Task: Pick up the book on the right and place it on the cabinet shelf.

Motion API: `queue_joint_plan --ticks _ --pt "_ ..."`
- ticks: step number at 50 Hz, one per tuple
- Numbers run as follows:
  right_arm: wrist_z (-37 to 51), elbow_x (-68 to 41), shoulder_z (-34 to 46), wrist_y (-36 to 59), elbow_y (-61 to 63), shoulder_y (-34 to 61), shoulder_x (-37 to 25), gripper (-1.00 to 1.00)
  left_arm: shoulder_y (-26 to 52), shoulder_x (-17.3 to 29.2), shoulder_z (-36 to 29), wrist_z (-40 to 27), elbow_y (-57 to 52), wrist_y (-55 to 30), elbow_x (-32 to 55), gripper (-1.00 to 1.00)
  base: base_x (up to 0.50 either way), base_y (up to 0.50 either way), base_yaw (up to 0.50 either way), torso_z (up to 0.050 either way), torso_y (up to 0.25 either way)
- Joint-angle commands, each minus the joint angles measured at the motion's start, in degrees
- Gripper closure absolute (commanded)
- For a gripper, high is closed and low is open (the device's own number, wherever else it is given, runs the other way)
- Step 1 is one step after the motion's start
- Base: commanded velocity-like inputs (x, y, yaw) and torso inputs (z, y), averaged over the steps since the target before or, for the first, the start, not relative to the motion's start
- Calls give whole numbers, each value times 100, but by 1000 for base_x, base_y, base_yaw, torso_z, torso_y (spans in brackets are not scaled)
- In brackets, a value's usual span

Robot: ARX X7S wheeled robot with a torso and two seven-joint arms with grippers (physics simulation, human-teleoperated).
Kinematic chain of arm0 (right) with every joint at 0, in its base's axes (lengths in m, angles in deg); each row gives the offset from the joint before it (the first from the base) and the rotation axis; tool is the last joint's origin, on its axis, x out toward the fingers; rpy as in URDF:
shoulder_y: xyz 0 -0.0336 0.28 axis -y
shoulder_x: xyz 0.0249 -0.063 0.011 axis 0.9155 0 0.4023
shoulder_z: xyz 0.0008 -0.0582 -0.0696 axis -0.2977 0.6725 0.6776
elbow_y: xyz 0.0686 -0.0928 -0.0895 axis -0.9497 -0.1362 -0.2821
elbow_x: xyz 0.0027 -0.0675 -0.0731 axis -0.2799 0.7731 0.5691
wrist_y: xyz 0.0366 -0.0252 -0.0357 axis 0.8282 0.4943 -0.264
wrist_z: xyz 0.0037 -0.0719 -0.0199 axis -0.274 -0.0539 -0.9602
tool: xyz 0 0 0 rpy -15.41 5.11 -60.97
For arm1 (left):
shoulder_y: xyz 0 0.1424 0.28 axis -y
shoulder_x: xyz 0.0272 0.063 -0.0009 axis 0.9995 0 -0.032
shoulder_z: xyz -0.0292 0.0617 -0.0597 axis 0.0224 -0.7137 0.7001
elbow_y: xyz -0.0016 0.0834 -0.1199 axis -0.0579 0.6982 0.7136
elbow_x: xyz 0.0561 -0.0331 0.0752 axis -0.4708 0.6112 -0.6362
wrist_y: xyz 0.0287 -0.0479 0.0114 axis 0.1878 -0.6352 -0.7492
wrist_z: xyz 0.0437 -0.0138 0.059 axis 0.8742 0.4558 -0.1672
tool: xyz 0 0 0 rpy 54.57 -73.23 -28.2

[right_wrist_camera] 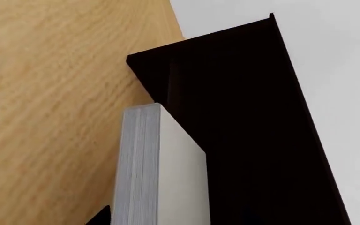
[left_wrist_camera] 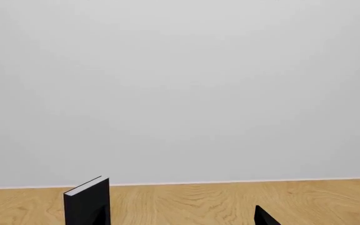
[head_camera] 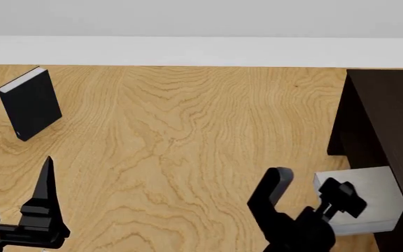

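The right gripper point(head_camera: 306, 197) has its two black fingers point(head_camera: 275, 186) spread around the thick, plain light-grey hardcover book point(head_camera: 369, 197). One finger stands clear on the near side with a visible gap, and the other lies against the book's face, so I cannot tell whether the book is truly clamped or only framed. The book with its white page edges sits just beyond the fingers, hard up against the front of the large, almost black wooden cabinet point(head_camera: 390, 121); in the right wrist view its page block point(right_wrist_camera: 136, 164) rises directly in front of the cabinet's dark interior, where no shelf board can be made out.

The left gripper point(head_camera: 44, 210) hangs idle with its fingers spread wide open on nothing. A black book point(head_camera: 30, 105) stands upright well beyond it on the light wooden surface point(head_camera: 187, 131).

The likely risk is a weak or off-centre hold: the heavy book could pivot between the fingers, or catch on the cabinet's edge and be knocked loose.
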Motion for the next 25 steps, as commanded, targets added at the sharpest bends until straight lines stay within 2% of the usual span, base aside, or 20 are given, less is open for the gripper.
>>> queue_joint_plan --ticks 1,25 --pt "14 89 50 234 633 -87 -142 -100 2 11 -15 -22 -16 0 5 -100 0 0 0 0 0" --pt "-61 -119 -184 249 1612 -236 -429 -100 -4 50 -30 -74 -85 -16 31 -100 0 0 0 0 0"
